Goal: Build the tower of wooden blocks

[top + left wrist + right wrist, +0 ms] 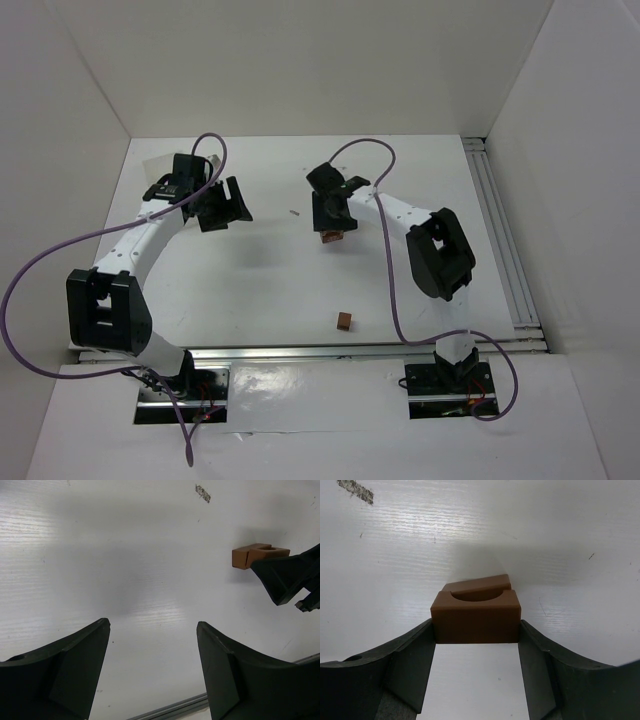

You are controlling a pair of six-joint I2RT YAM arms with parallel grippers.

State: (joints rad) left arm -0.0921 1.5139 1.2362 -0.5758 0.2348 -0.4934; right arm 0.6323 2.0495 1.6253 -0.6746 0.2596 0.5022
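Observation:
My right gripper (331, 222) is shut on a reddish-brown wood block (476, 617) with a half-round notch in its top, held by both end faces just above the table. A second wood block (479, 584) lies right behind it, partly hidden; I cannot tell if they touch. The held block also shows in the left wrist view (248, 556) beside a right finger (287, 577). A small loose wood cube (344, 320) sits near the front edge. My left gripper (222, 205) is open and empty over bare table (151, 625). No tower is standing.
A small dark chipped mark in the table top shows between the two grippers. Metal rails run along the table's right side (500, 240) and front edge (300, 352). White walls close in the back and both sides.

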